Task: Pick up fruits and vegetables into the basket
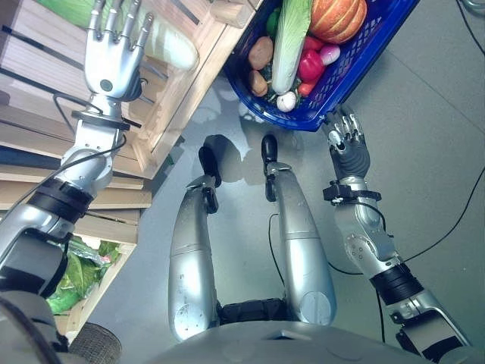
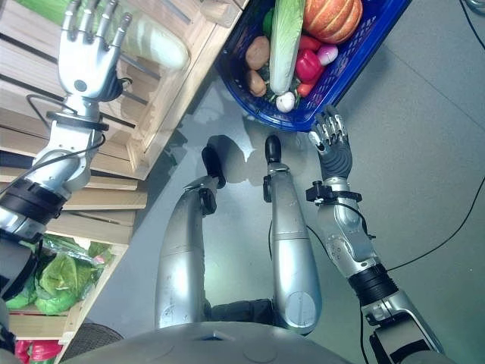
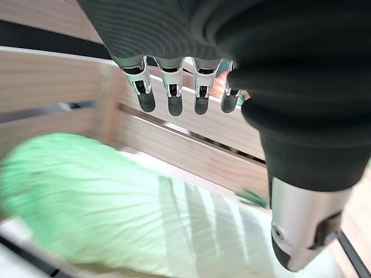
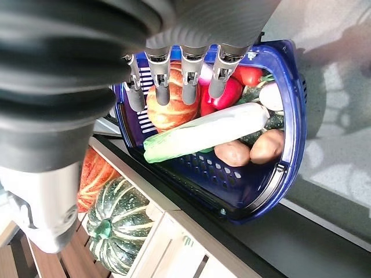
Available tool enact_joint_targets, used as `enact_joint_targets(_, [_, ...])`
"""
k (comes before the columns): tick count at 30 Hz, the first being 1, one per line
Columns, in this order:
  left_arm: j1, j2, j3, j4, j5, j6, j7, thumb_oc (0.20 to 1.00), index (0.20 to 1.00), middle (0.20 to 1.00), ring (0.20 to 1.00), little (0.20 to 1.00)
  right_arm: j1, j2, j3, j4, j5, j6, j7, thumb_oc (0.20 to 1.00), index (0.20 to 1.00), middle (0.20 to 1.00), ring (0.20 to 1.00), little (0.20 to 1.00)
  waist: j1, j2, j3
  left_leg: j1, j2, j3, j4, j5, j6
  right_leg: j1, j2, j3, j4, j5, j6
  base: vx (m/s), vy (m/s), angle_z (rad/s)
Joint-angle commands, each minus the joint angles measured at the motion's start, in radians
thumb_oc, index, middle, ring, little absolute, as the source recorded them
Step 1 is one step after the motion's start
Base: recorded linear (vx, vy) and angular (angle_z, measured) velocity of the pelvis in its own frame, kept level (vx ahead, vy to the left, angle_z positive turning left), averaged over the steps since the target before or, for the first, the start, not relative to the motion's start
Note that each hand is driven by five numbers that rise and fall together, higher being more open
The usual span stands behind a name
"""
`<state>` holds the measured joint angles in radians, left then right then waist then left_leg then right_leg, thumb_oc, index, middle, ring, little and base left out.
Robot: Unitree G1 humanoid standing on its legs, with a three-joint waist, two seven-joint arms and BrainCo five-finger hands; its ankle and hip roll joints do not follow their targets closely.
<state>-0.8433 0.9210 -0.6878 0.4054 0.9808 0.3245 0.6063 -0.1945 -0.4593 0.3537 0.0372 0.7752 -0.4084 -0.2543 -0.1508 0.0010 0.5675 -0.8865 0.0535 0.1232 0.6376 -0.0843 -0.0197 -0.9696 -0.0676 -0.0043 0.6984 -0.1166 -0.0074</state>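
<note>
The robot's left hand (image 1: 112, 47) is up over a wooden crate (image 1: 178, 91) on the shelf. Its fingers are straight and spread a little, and they hold nothing. Right under them lies a long pale green cabbage (image 3: 116, 214). I think the hand is there because that cabbage is the next thing to pick up. The open fingers look ready to go down around it.

The blue basket (image 1: 364, 64) sits on the grey floor, just beside the crate. It is close, so the arm would not have to carry things far. It already has a lot inside: an orange pumpkin (image 1: 337, 17), another long cabbage (image 1: 292, 42), a red pepper (image 1: 310, 65), two brown potatoes (image 1: 260, 53) and a small white bulb (image 1: 286, 101), maybe garlic. The long cabbage lies flat across the others, likely because it is too long to stand up.

The right hand (image 1: 345, 136) hangs low by the near rim of the basket, just beside it. Its fingers are loose and a bit apart, and it holds nothing. It seems to be waiting.

In the right wrist view there is a dark green striped squash (image 4: 119, 223) on a shelf by the basket. Some leafy greens in a bag (image 2: 61, 277) sit on a lower shelf. Those are not in the basket yet.
</note>
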Motion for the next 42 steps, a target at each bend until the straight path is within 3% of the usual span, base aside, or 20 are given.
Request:
enact_joint_targets(1, [-0.043,0.043,-0.009,0.066,0.016,0.056,-0.028,1.000,1.000,1.000,1.000,1.000,0.020,-0.019,0.015,-0.057,0.015,-0.036,0.020,1.000,1.000,1.000,1.000,1.000,-0.010,-0.008,-0.047,-0.040,-0.004,0.037,0.036,-0.055,-0.006,0.035,0.016,-0.040,-0.034,0.022,0.055,0.03,0.031,-0.11])
enact_joint_targets(17, [-0.242,-0.086,-0.070,0.374,-0.065,0.142,-0.045,1.000,1.000,1.000,1.000,1.000,-0.022,0.015,0.026,-0.002,-0.014,-0.025,-0.016,1.000,1.000,1.000,1.000,1.000,-0.057,-0.020,-0.047,-0.112,0.021,0.064,0.103,-0.082,0.004,-0.050,0.019,-0.011,0.021,0.026,0.060,0.02,0.037,-0.09])
enact_joint_targets(24, [-0.295,-0.108,-0.088,0.425,-0.118,0.166,-0.120,1.000,1.000,1.000,1.000,1.000,-0.029,0.019,0.014,0.001,-0.015,-0.008,-0.012,1.000,1.000,1.000,1.000,1.000,-0.069,-0.022,-0.047,-0.141,0.025,0.074,0.118,-0.088,0.010,-0.085,0.024,-0.001,0.040,0.028,0.062,0.02,0.030,-0.07])
enact_joint_targets(32, [-0.313,-0.141,-0.107,0.458,-0.145,0.152,-0.257,1.000,1.000,1.000,1.000,1.000,-0.038,0.034,0.008,0.005,-0.027,0.004,-0.003,1.000,1.000,1.000,1.000,1.000,-0.074,-0.020,-0.047,-0.152,0.020,0.078,0.116,-0.091,0.011,-0.101,0.025,0.003,0.044,0.026,0.065,0.00,0.002,0.00])
enact_joint_targets(42, [-0.291,-0.172,-0.098,0.456,-0.201,0.199,-0.413,1.000,1.000,1.000,1.000,1.000,-0.063,0.052,0.005,0.003,-0.035,0.033,-0.022,1.000,1.000,1.000,1.000,1.000,-0.063,-0.014,-0.047,-0.153,0.014,0.071,0.107,-0.087,0.012,-0.101,0.023,-0.006,0.050,0.019,0.065,0.00,-0.003,0.00])
